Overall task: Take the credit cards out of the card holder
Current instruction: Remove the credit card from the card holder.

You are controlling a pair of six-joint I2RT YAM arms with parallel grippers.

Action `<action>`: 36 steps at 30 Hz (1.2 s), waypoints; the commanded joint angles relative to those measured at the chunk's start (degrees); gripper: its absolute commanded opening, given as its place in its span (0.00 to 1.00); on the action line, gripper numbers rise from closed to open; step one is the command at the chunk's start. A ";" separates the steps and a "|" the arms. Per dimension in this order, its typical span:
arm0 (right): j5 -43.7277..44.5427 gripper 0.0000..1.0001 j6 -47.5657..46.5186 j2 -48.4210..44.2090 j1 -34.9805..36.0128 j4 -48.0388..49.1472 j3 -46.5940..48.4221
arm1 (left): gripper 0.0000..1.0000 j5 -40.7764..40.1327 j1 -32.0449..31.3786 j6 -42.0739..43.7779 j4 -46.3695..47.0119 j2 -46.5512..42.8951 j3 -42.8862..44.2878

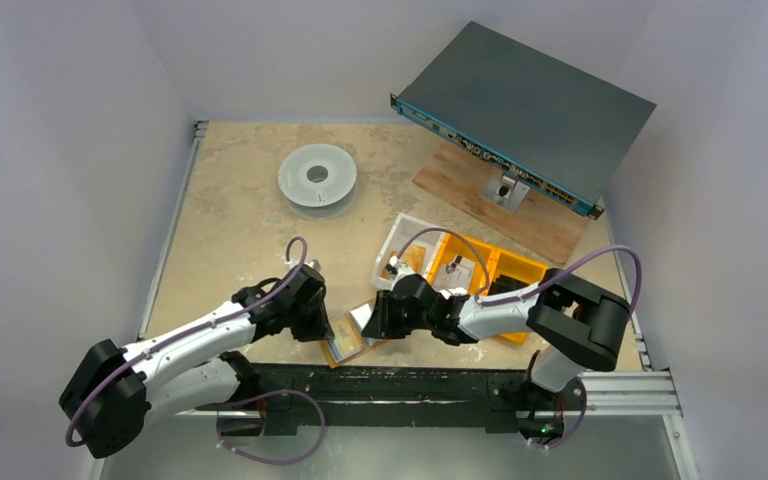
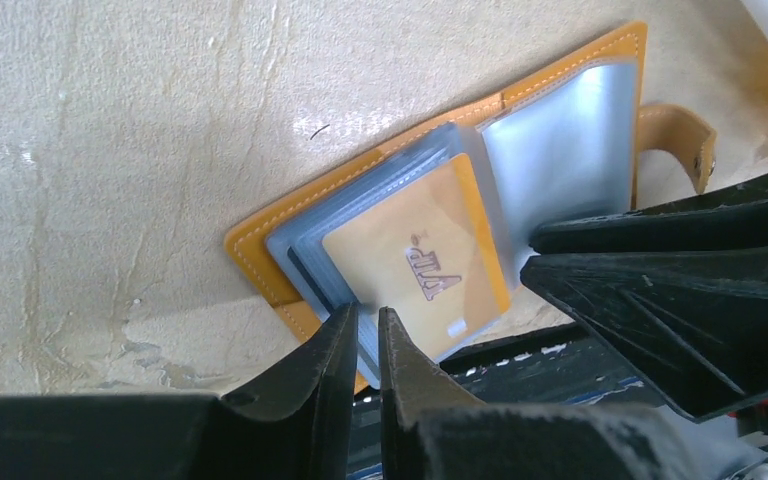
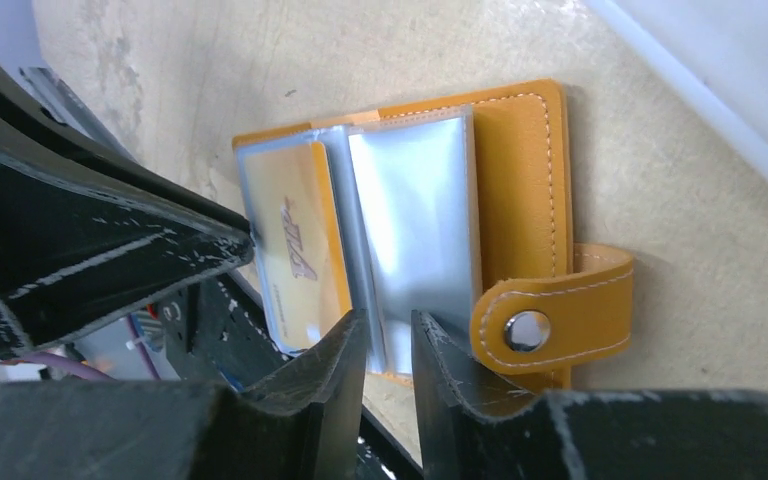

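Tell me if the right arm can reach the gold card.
Probably yes: the card holder lies open, the gold card faces up, and the right gripper hangs right beside it at the holder's edge.

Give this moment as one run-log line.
card holder: open, at table near edge | gold card: inside clear sleeves | left claw: slightly open, over sleeve edge | right claw: grip unclear, over sleeve
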 commanded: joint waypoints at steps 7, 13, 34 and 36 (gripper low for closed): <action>-5.92 0.24 1.89 3.72 -0.73 9.98 -0.45 | 0.12 0.03 -0.09 1.05 1.42 3.00 2.04; -6.22 0.24 2.27 4.15 -0.82 10.34 -0.26 | 0.11 0.45 -0.01 1.53 2.44 4.89 2.13; -13.10 0.14 14.18 10.80 -3.67 28.68 -4.22 | 0.08 4.95 4.78 7.65 3.31 10.42 4.34; -12.77 0.10 15.44 11.43 -3.68 30.50 -5.24 | 0.08 4.92 4.99 7.63 3.16 10.00 3.59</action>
